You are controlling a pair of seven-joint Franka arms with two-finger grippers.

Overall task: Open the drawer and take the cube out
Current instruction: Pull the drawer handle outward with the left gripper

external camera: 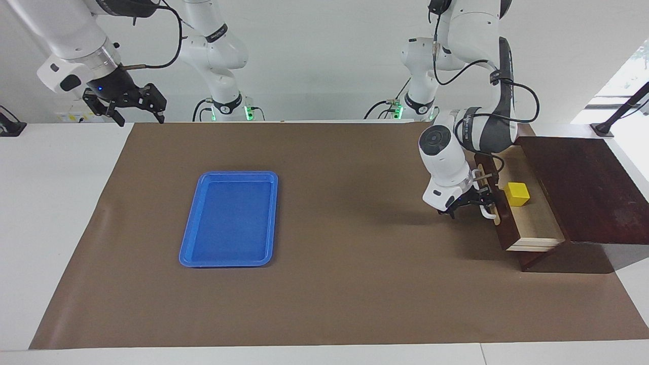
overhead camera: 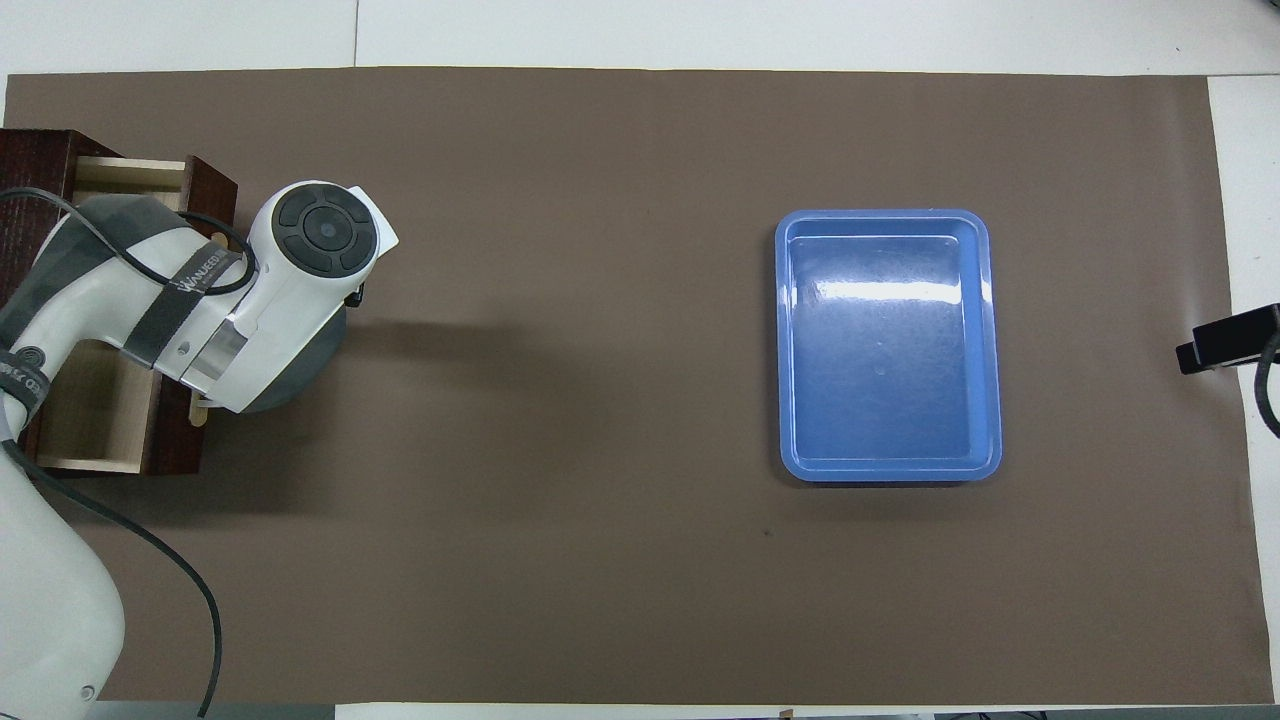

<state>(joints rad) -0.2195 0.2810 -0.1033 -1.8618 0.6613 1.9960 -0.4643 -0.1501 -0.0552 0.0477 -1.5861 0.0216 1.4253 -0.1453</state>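
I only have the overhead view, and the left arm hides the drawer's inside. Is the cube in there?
Observer: Yes. The cube sits on the floor of the open drawer, close to its front panel.
Operator: Where is the left claw?
Observer: The left claw is low at the drawer's handle, in front of the drawer and not over the cube.
Operator: And the right claw?
Observer: The right claw hangs open, raised over the table's edge at the right arm's end. That arm waits.
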